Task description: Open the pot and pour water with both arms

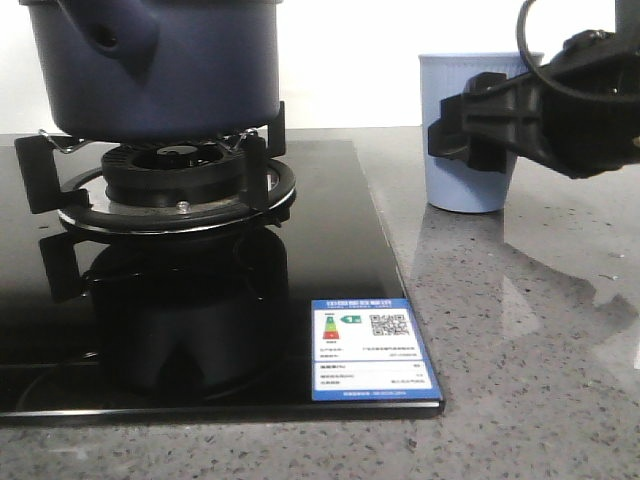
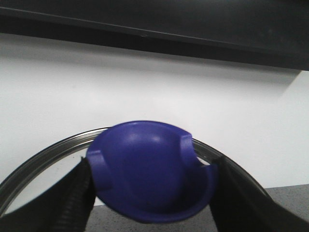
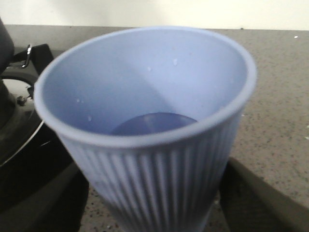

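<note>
The dark navy pot (image 1: pixel 170 70) sits on the burner at the far left, its stubby holed handle (image 1: pixel 118 38) facing me; its top is cut off by the frame. In the left wrist view my left gripper (image 2: pixel 153 195) is shut on the blue knob (image 2: pixel 149 166) of a steel-rimmed lid (image 2: pixel 41 157), held in front of a white wall. A light blue ribbed cup (image 1: pixel 468 135) stands on the counter to the right. My right gripper (image 1: pixel 470 125) (image 3: pixel 152 205) is shut on the cup (image 3: pixel 145 87), a finger on each side. Droplets cling inside the cup.
A black glass hob (image 1: pixel 330 250) carries the burner and pan support (image 1: pixel 180 180), with a blue energy label (image 1: pixel 368 350) at its front right corner. Grey speckled counter (image 1: pixel 540 350) lies to the right. A white wall stands behind.
</note>
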You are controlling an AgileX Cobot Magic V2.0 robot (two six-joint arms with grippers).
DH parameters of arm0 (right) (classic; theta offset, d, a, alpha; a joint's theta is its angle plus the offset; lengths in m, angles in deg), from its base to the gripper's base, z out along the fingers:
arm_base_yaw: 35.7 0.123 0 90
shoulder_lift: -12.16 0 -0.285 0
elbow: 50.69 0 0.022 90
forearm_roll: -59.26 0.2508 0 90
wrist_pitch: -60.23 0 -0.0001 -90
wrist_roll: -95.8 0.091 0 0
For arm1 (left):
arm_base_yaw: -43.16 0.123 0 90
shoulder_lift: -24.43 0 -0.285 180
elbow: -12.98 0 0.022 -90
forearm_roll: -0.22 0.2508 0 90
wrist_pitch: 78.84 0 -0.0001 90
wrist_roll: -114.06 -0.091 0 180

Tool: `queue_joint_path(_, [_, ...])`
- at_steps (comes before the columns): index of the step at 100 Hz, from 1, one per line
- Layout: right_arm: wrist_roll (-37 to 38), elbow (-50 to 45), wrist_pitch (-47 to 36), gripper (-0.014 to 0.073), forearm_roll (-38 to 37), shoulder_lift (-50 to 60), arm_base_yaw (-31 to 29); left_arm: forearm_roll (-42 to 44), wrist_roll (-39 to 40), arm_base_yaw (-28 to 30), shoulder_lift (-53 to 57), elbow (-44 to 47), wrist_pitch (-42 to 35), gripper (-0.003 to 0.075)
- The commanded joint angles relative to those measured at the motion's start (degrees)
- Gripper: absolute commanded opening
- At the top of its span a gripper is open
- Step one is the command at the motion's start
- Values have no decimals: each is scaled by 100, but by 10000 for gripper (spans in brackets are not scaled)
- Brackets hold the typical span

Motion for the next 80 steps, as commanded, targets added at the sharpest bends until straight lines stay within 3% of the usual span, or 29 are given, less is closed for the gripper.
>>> queue_joint_path(1, [3, 400, -217, 353, -199, 291, 12, -201, 6, 80, 269, -238, -95, 398])
queue_joint_path(28, [3, 1245, 791, 353, -593, 510, 12, -201, 6, 115, 291, -238, -86, 398])
queue_joint_path(80, [3, 3575, 3594, 353, -1501, 625, 12, -201, 6, 115, 291, -238, -96, 398])
